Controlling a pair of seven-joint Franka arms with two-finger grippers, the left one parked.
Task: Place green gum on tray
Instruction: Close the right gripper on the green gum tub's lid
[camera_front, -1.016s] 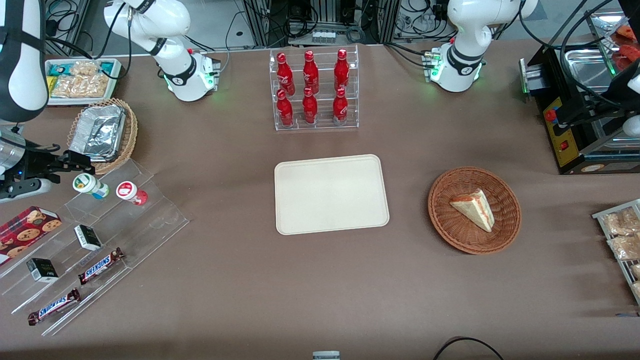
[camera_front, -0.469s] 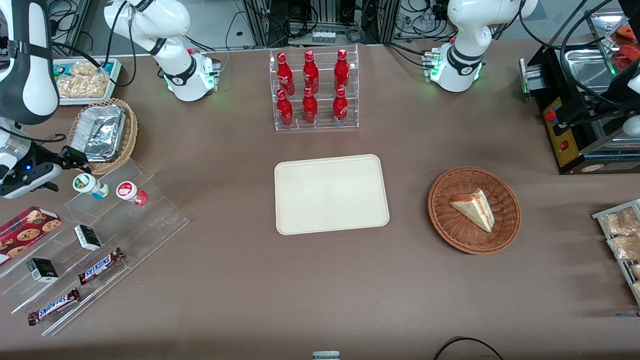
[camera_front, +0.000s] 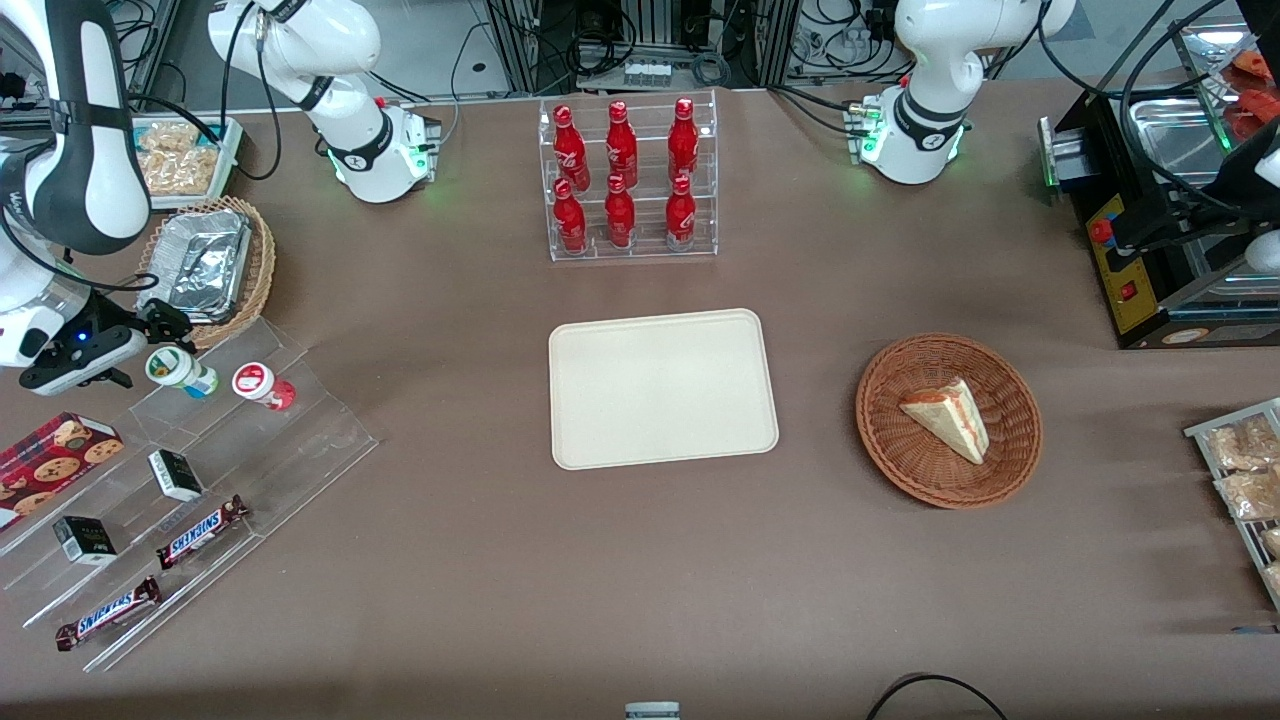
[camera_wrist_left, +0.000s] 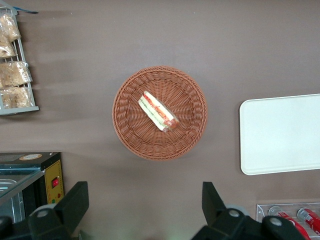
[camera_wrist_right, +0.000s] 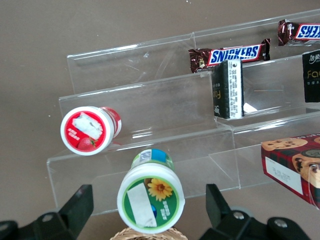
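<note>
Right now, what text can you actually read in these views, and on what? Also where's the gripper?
"SNICKERS": bar on the clear stepped rack; second bar shows it partly.
"SNICKERS": both bars, front view.
"Fa…": cut off, on a black box.
Black box with barcode: print too small.
Green gum lid: sunflower, white label, no legible text.
Red-lidded canister: strawberry picture, text unreadable.
Gripper: open, fingers well above the green gum, not gripping.

We note the green gum (camera_front: 172, 366), a white canister with green-and-white lid, upright on the clear stepped shelf (camera_front: 215, 470). The cream tray (camera_front: 662, 388) lies flat mid-table, well apart.
</note>
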